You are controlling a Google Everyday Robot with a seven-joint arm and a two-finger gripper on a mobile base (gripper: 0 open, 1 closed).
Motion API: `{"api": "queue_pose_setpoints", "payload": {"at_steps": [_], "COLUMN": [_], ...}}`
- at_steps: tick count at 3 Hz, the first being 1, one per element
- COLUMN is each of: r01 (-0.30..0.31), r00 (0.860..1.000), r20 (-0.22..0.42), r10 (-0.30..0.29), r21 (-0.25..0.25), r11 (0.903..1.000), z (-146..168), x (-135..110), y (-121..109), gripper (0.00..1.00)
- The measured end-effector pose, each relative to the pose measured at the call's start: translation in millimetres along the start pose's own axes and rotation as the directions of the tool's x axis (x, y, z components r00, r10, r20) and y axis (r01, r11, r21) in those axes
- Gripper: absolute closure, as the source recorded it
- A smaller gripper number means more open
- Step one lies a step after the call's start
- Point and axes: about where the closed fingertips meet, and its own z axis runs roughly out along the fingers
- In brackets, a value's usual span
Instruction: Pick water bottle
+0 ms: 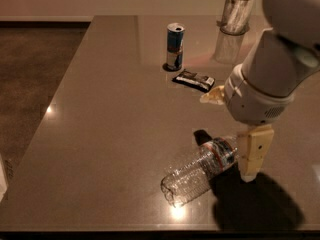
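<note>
The water bottle (200, 170) lies on its side on the brown table (110, 124), near the front edge. It is clear ribbed plastic, base toward the front left, with its red, white and blue label (220, 156) toward the right. Its cap end is hidden behind my arm. My gripper (227, 136) hangs from the large white arm at the right, just above the bottle's neck end. It is open. One cream finger (254, 154) points down right beside the label. The other finger (212, 96) sticks out on the far side. Nothing is held.
A blue-and-silver drink can (174, 46) stands upright at mid-table. A dark snack packet (194, 80) lies just right of it. A tall clear glass container (235, 14) stands at the back right. The table's left edge drops to dark carpet (30, 84).
</note>
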Motion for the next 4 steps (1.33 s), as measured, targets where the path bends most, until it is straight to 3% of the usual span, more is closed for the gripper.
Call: {"api": "queue_pose_setpoints", "payload": {"at_steps": [1, 2, 3, 4], "r01": [0.044, 0.069, 0.073, 0.065], "r00": [0.999, 0.997, 0.996, 0.996], "r20": [-0.025, -0.042, -0.054, -0.053], "r10": [-0.044, -0.071, -0.077, -0.068], "r21": [-0.015, -0.047, -0.075, -0.066], "r11": [0.9989, 0.9965, 0.9945, 0.9957], "z": [17, 31, 37, 30], "x": [2, 3, 6, 7], "y": [9, 14, 14, 9], "gripper": [0.0, 0.18, 0.49, 0.73]}}
